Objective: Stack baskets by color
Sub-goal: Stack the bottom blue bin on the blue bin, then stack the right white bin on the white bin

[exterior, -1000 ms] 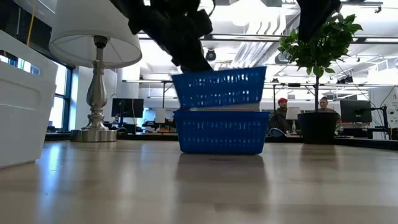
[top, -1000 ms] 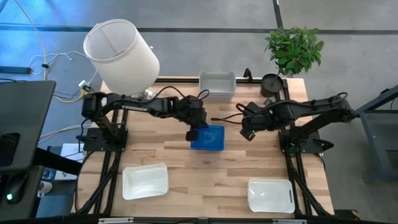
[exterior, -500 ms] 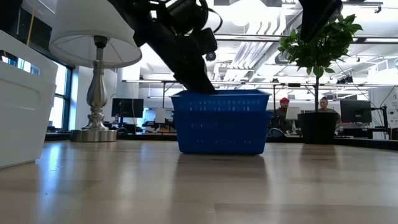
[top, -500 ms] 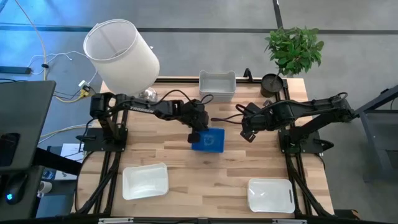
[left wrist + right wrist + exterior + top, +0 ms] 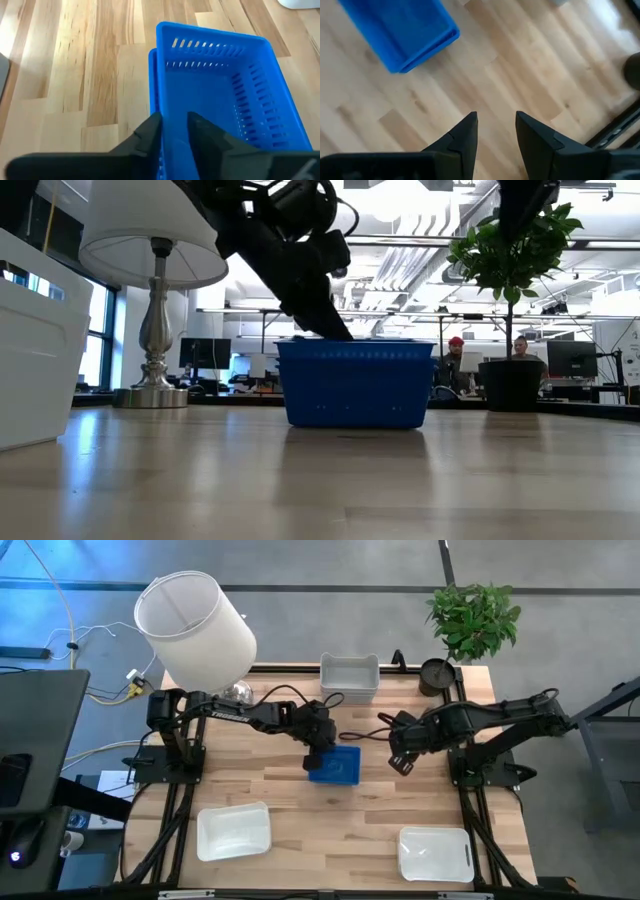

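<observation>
Bright blue perforated plastic baskets (image 5: 334, 765) sit nested mid-table as one stack, top one seated flush in the low view. Left gripper (image 5: 174, 131) straddles the top basket's near wall with fingers narrowly parted, looks like a release rather than a grip. Right gripper (image 5: 495, 131) hovers just beside the stack, open, holding nothing; two white rectangular plastic baskets (image 5: 233, 831) sit apart, unstacked.

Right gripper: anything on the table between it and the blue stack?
Nothing. In the high view only bare wood separates the right gripper from the blue baskets; the right wrist view shows the same empty planks before its open fingers.
</observation>
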### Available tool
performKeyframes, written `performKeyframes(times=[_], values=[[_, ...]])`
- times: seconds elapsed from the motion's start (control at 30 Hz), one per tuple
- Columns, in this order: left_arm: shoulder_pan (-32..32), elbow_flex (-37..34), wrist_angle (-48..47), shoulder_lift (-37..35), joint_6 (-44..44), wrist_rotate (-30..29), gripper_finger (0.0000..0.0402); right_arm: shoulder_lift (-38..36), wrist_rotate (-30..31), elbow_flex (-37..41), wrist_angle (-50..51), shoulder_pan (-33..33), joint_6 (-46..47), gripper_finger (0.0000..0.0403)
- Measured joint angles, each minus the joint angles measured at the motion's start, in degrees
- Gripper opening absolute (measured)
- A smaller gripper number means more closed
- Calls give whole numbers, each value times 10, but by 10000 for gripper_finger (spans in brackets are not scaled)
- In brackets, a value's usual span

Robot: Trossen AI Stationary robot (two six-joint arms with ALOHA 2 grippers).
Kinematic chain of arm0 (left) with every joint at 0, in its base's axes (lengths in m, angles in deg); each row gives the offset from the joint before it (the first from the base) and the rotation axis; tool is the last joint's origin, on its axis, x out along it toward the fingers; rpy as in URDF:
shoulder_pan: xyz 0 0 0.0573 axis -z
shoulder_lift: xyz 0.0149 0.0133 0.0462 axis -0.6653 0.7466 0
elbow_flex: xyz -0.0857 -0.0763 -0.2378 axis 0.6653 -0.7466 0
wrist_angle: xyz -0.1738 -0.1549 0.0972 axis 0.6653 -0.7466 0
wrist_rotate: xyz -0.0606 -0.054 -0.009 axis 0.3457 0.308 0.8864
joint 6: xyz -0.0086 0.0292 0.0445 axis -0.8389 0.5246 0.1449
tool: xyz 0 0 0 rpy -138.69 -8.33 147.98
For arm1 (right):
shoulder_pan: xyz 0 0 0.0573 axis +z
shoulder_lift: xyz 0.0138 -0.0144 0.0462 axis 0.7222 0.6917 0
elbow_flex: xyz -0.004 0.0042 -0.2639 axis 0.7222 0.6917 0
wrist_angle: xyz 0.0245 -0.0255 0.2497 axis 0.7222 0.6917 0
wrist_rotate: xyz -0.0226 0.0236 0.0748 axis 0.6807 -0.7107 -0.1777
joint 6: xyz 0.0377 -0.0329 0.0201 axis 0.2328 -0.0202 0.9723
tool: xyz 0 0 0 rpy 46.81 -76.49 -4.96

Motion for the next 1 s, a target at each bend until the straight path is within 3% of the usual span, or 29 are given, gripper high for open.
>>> performKeyframes(times=[0.3, 0.6, 1.0], values=[[0, 23, -36, 0, -27, -1, 159, 0, -56, 0, 0, 85, 55, 119], [8, 107, -156, -1, -14, 0, 155, 31, -62, 0, 0, 213, 134, 119], [28, 174, -281, -37, 2, 1, 152, 121, -138, 0, -5, 317, 180, 119]])
